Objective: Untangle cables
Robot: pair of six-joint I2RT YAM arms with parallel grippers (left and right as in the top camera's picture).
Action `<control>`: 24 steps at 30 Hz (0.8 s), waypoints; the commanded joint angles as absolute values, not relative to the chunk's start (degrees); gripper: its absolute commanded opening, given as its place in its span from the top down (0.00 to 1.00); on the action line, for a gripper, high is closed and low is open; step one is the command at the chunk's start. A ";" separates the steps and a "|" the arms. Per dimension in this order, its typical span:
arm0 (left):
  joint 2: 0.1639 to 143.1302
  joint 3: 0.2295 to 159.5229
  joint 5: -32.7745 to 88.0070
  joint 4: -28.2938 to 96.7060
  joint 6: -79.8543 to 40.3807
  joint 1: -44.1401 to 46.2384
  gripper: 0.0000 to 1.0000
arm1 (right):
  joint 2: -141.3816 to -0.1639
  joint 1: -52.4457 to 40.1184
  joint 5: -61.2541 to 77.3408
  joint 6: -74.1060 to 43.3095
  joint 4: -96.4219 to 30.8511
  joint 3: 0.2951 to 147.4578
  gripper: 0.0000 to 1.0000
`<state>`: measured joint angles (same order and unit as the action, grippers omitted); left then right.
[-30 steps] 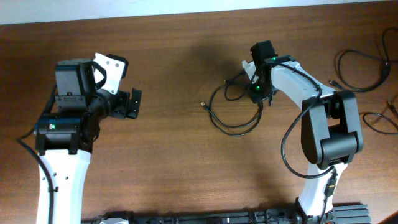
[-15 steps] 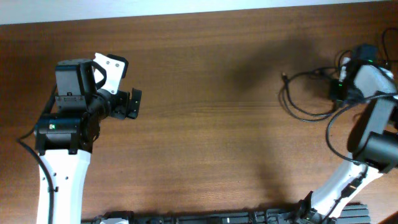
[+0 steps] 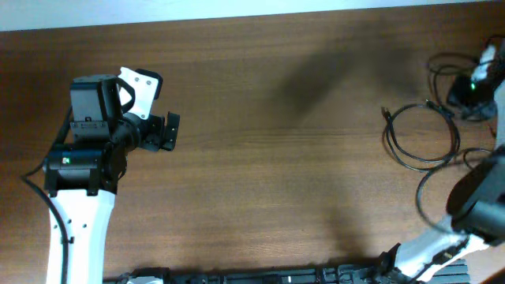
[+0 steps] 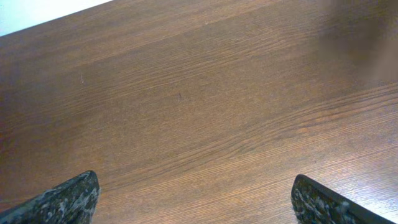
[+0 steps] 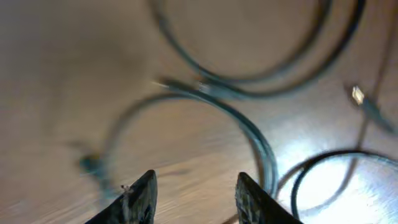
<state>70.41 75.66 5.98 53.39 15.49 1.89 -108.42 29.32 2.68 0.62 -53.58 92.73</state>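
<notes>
Lying farther right, cables [image 3: 394, 147] (released)

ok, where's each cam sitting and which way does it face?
Overhead: fixed above the table, facing straight down; shows left arm, right arm, cables far right.
Left wrist: on the left arm, looks down past the left hand at the table.
Right wrist: on the right arm, looks down past the right hand at blurred cables.
Shared: overhead and right wrist both show the cables.
</notes>
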 commanded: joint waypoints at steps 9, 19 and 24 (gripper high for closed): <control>70.50 76.01 6.61 53.30 16.36 1.58 0.01 | -97.84 -4.84 3.44 0.58 -54.89 94.50 0.01; 70.50 76.01 6.61 53.30 16.38 1.58 0.01 | -97.84 -12.03 3.44 0.58 -54.87 94.50 0.00; 70.50 76.01 6.61 53.30 16.38 1.58 0.01 | -97.84 -12.03 3.44 0.58 -54.87 94.52 0.00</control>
